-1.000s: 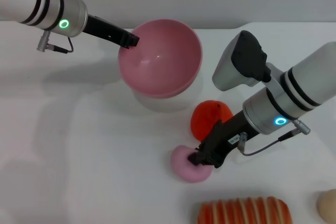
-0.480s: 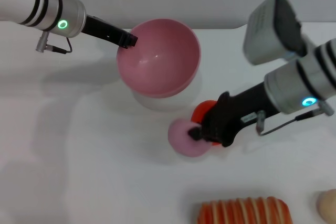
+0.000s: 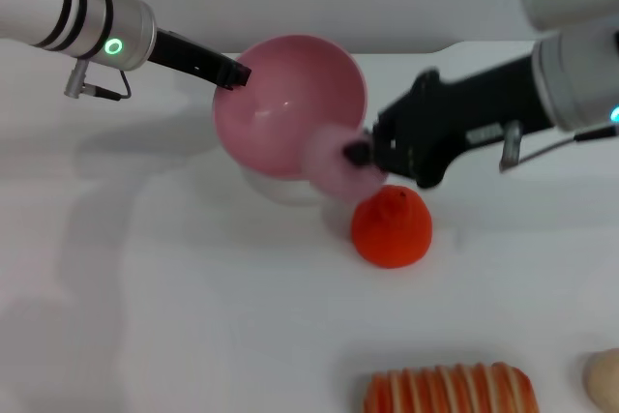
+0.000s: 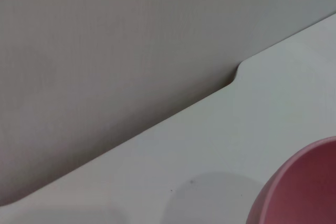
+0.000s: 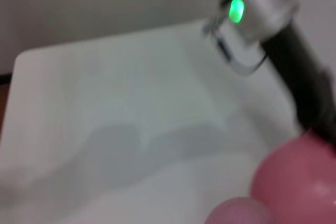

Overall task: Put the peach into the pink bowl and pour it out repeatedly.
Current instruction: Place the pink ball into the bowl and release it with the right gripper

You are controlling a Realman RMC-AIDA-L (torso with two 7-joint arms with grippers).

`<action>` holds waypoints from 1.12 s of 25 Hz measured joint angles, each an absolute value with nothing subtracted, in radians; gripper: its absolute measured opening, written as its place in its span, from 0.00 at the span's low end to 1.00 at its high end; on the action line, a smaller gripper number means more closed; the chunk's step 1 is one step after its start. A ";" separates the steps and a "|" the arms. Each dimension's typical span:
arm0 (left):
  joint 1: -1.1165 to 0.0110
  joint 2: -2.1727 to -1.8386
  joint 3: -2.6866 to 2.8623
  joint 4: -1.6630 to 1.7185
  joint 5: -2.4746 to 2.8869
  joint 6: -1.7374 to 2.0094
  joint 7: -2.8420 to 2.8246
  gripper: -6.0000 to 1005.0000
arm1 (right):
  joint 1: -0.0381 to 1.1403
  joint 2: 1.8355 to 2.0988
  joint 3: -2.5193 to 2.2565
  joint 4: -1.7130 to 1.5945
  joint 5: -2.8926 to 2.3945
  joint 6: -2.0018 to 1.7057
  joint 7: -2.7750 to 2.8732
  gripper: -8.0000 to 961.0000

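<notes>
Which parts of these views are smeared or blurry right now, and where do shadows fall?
Head view: the peach and right gripper are motion-smeared beside the pink bowl, while the left gripper on the bowl's rim looks crisp; the bowl casts a soft shadow on the table. Right wrist view: everything is soft. Left wrist view: a faint shadow lies beside the bowl.

Silver arms — black bands, one green and one blue ring light, thin grey cables, black claws.
</notes>
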State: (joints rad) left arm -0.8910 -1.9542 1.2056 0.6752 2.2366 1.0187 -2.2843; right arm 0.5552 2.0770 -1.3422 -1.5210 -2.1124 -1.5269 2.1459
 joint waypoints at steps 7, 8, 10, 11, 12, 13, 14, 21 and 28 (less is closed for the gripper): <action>-0.888 -1.971 1.206 0.681 2.237 1.025 -2.283 0.04 | 0.559 2.076 -1.298 -1.549 -2.061 -1.401 2.140 0.12; -0.888 -1.974 1.206 0.683 2.237 1.025 -2.283 0.04 | 0.560 2.077 -1.311 -1.534 -2.062 -1.363 2.140 0.12; -0.891 -1.978 1.206 0.684 2.237 1.025 -2.283 0.04 | 0.563 2.076 -1.329 -1.499 -2.065 -1.300 2.140 0.13; -0.893 -1.978 1.208 0.684 2.237 1.026 -2.283 0.04 | 0.568 2.075 -1.336 -1.474 -2.066 -1.269 2.140 0.13; -0.895 -1.979 1.210 0.685 2.237 1.026 -2.283 0.04 | 0.575 2.074 -1.340 -1.448 -2.066 -1.243 2.140 0.14; -0.896 -1.979 1.211 0.685 2.237 1.027 -2.283 0.04 | 0.584 2.074 -1.343 -1.419 -2.065 -1.220 2.140 0.14; -0.898 -1.979 1.211 0.685 2.237 1.028 -2.283 0.04 | 0.599 2.073 -1.344 -1.377 -2.064 -1.192 2.140 0.14; -0.901 -1.979 1.214 0.686 2.237 1.023 -2.283 0.04 | 0.620 2.073 -1.353 -1.306 -2.059 -1.131 2.121 0.17; -0.902 -1.980 1.210 0.686 2.237 1.024 -2.273 0.04 | 0.612 2.075 -1.350 -1.306 -2.052 -1.107 2.115 0.35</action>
State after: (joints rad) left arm -0.9018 -1.9796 1.2099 0.6862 2.2366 1.0237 -2.2734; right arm 0.6123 2.0752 -1.3499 -1.3063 -2.0516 -1.1066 2.1145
